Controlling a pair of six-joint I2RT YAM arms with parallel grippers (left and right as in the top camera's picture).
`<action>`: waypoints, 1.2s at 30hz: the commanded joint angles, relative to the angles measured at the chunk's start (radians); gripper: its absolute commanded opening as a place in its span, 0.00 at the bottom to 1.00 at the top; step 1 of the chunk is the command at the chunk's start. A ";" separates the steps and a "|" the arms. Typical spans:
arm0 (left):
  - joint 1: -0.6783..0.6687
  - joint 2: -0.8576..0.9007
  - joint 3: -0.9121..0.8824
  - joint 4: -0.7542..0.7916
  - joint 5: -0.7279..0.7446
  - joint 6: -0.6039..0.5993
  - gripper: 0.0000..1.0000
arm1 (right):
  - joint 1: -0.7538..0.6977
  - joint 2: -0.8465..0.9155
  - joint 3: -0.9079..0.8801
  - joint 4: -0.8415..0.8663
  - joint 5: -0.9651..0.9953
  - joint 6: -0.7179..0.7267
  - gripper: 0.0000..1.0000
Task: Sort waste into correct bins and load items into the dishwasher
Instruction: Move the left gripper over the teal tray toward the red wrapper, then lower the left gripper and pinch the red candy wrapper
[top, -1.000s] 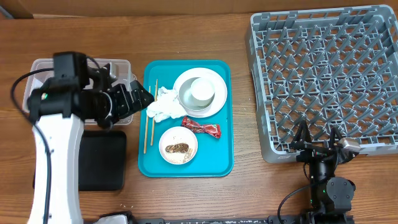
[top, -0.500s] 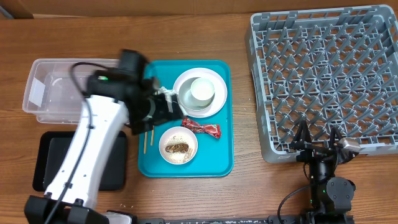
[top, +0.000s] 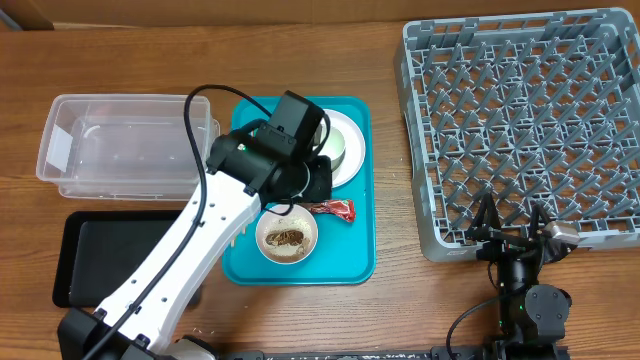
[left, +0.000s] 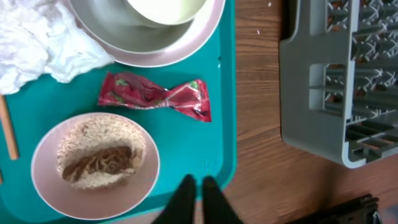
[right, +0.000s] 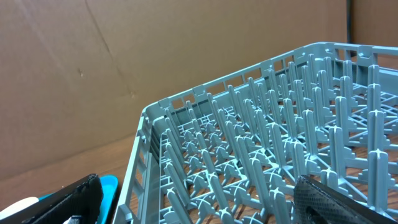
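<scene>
The left arm (top: 165, 275) is built of a long white link, capped toward the wrist by black joint housings, and a thin black cable (top: 188, 110) is looped along it. The left end effector (left: 194, 185) is formed of two slim black fingers (left: 181, 202) tapered to narrow tips. The right arm (top: 530, 300) is finished in black throughout, a small green light is seen on its body, and a second black cable (top: 458, 322) is trailed from its base. The right end effector (top: 510, 228) is fitted with two black fingers, one of them marked with a fine cross-hatched texture in the right wrist view, and a pale metallic piece (top: 560, 232) is mounted beside it.

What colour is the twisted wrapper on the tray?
The wrapper is shiny red; the left wrist view shows it best.
</scene>
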 joint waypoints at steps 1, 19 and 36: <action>-0.045 -0.008 0.018 -0.001 -0.003 -0.066 0.04 | -0.003 -0.011 -0.010 0.005 0.010 -0.006 1.00; -0.280 0.029 -0.080 0.014 -0.396 -0.452 0.40 | -0.003 -0.011 -0.010 0.005 0.010 -0.006 1.00; -0.259 0.277 -0.090 0.187 -0.519 -0.664 0.44 | -0.003 -0.011 -0.010 0.005 0.010 -0.007 1.00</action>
